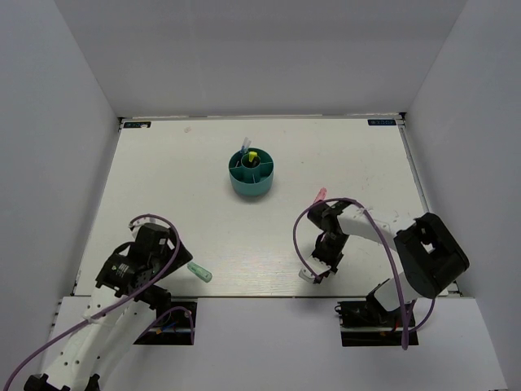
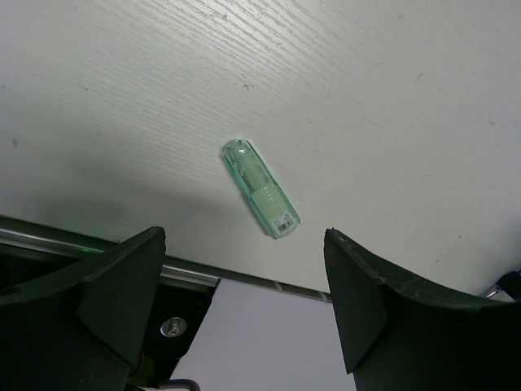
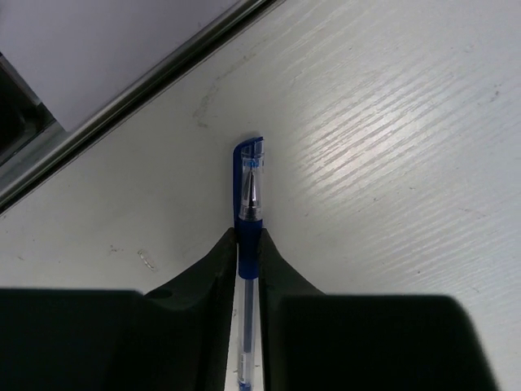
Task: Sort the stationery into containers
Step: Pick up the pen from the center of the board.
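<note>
My right gripper (image 3: pixel 249 240) is shut on a thin blue pen (image 3: pixel 250 204) that lies on the white table; both jaws press its dark blue grip. From above, this gripper (image 1: pixel 319 273) sits low near the front edge. A mint-green marker (image 2: pixel 260 189) lies flat just ahead of my left gripper (image 2: pixel 244 235), which is open and holds nothing. In the top view the marker (image 1: pixel 199 272) is just right of the left gripper (image 1: pixel 172 254). The round teal organizer (image 1: pixel 262 186) stands at the centre back with a yellow-capped marker (image 1: pixel 253 155) in it. A pink highlighter (image 1: pixel 319 195) lies beside the right arm.
The table's front edge with its metal rail (image 2: pixel 81 240) runs right under the left gripper. White walls close in the table on three sides. The right arm's purple cable (image 1: pixel 303 244) loops over the table near the pink highlighter.
</note>
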Robot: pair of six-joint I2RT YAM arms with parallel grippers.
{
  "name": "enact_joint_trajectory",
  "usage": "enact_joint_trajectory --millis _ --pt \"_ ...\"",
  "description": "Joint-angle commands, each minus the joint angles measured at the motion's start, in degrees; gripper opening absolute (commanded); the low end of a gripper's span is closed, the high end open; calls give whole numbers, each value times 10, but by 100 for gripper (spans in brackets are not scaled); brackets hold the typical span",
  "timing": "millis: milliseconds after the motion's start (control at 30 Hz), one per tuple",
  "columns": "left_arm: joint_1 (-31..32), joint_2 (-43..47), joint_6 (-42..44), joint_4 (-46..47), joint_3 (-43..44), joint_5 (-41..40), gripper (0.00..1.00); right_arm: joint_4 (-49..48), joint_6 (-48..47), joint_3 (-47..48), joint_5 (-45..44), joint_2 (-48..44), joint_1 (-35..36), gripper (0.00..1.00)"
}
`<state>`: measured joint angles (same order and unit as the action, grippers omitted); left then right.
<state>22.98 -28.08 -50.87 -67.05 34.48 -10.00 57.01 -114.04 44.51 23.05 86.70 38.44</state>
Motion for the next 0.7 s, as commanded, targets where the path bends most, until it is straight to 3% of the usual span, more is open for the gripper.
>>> enact_joint_trajectory --millis 0,167,300,500,533,667 --pt "-1 8 -9 -44 -7 -5 89 -89 -234 -44 -28 20 8 14" --pt "-2 0 -10 -35 -11 0 89 -117 -178 -46 -26 16 10 1" --pt "-1 -8 -9 -30 -6 3 89 -130 -103 -14 -15 13 16 0" --pt "-1 -26 -3 -19 10 11 89 -139 185 123 9 25 31 0" --pt "-2 -36 -3 -13 15 14 89 -138 308 166 5 33 30 0" --pt "-3 -62 1 1 38 20 89 -116 514 329 -19 66 27 0"
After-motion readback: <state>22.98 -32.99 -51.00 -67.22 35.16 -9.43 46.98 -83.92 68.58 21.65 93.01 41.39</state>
